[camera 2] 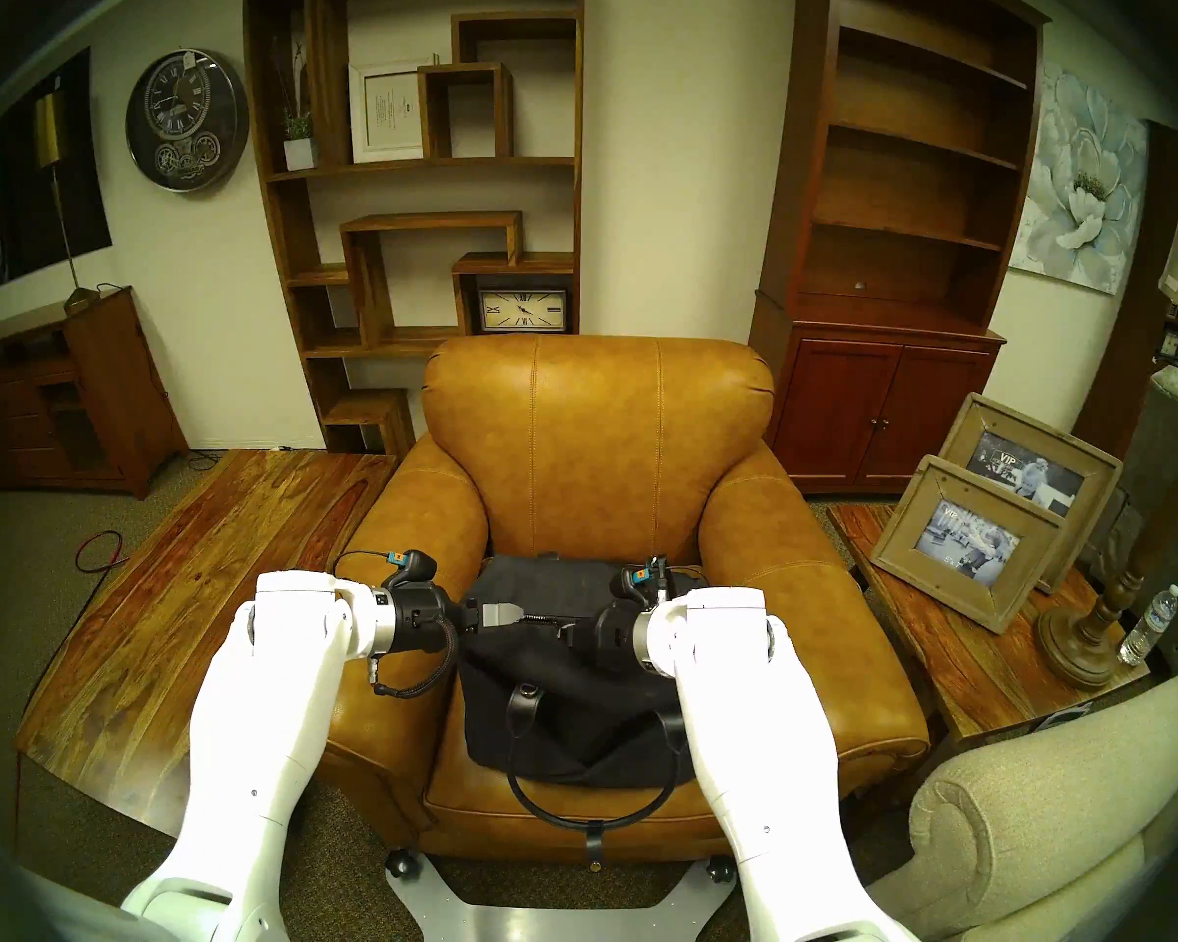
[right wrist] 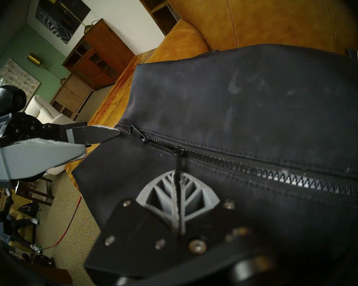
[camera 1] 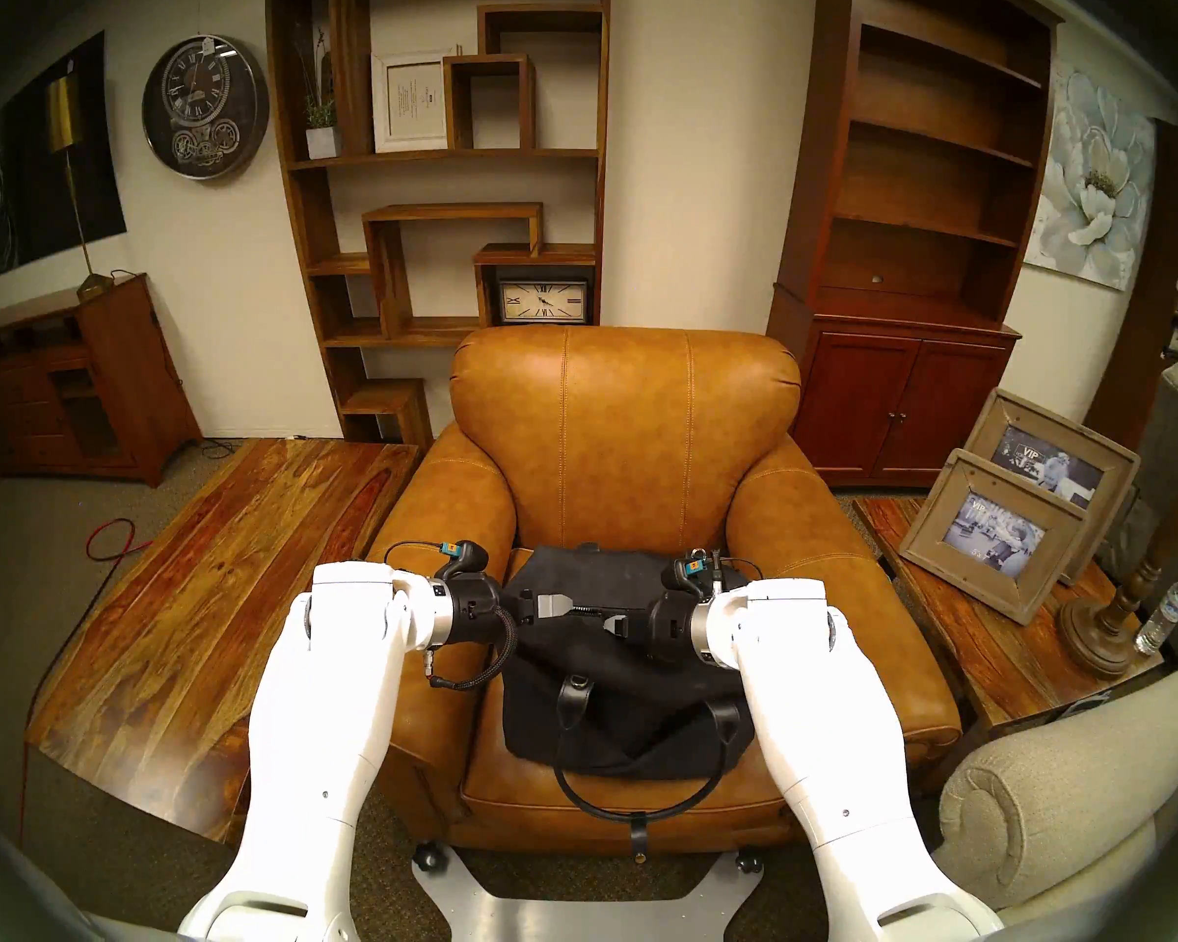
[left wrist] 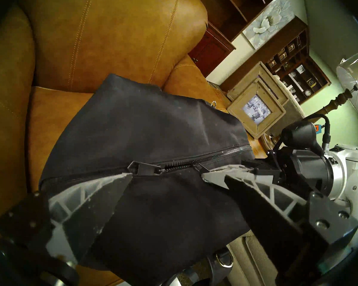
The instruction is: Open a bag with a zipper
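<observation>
Sitting on the seat of the tan leather armchair point(camera 1: 624, 437) is your black bag point(camera 1: 613, 703), with one loop handle point(camera 1: 607, 794) hanging over the front edge of the seat. The zipper point(right wrist: 256, 168) runs along the top of the bag. It has two dark pulls, and between them you can see a short run of teeth.

Your right gripper point(right wrist: 179, 193) comes in from the right side. Its two gray fingers are pressed together on the thin tab of one zipper pull point(right wrist: 180, 153). You can see the tab going straight down into the crack between them.

Your left gripper point(right wrist: 110, 135) comes in from the left side. Its fingers are wide apart at the end of the bag, and one tip is near the other pull point(left wrist: 146, 169). They pinch nothing.

The two grippers face each other over the top of the bag, near its left half.

Around the chair you have a wood table point(camera 1: 185, 621) on the left. On the right is a side table with two picture frames point(camera 1: 994, 536), a lamp base point(camera 1: 1110, 621) and a water bottle point(camera 1: 1164, 614). Behind the chair stand brown shelves point(camera 1: 437, 172) with a small clock point(camera 1: 544, 301).
</observation>
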`<control>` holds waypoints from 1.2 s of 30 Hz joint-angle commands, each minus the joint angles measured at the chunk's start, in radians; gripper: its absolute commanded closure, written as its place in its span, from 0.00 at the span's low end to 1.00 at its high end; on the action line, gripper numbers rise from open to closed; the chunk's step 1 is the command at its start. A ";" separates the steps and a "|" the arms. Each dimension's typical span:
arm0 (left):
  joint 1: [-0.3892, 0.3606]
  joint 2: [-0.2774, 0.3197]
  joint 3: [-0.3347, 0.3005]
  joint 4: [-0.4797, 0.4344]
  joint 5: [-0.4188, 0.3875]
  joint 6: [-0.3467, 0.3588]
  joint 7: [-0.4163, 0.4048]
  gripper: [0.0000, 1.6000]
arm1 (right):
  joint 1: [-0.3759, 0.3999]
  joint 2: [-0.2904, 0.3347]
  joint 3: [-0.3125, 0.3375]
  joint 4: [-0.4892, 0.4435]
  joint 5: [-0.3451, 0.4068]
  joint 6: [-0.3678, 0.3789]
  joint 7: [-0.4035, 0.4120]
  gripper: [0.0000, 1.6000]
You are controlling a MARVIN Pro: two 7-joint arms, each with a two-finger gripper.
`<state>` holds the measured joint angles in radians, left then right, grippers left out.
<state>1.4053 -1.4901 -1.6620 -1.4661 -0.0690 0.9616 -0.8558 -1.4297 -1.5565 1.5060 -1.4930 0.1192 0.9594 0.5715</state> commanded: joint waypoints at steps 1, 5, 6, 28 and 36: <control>-0.056 0.015 0.018 0.008 0.006 -0.002 0.012 0.00 | 0.010 -0.005 0.004 -0.009 0.005 0.001 0.002 1.00; -0.069 0.031 0.043 0.024 0.010 -0.002 0.014 0.00 | 0.013 -0.004 0.005 -0.008 0.005 0.001 0.002 1.00; -0.075 0.040 0.064 0.026 0.028 -0.002 0.027 0.00 | 0.013 -0.005 0.006 -0.008 0.006 0.001 0.002 1.00; -0.123 0.060 0.109 0.119 -0.006 -0.002 -0.006 0.00 | 0.021 -0.009 0.008 -0.005 0.003 0.001 0.000 1.00; -0.127 0.074 0.138 0.131 -0.020 -0.002 -0.027 0.00 | 0.025 -0.010 0.009 0.003 0.003 0.001 0.000 1.00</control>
<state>1.2935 -1.4199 -1.5437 -1.3338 -0.0683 0.9614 -0.8576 -1.4222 -1.5587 1.5170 -1.4801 0.1189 0.9597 0.5724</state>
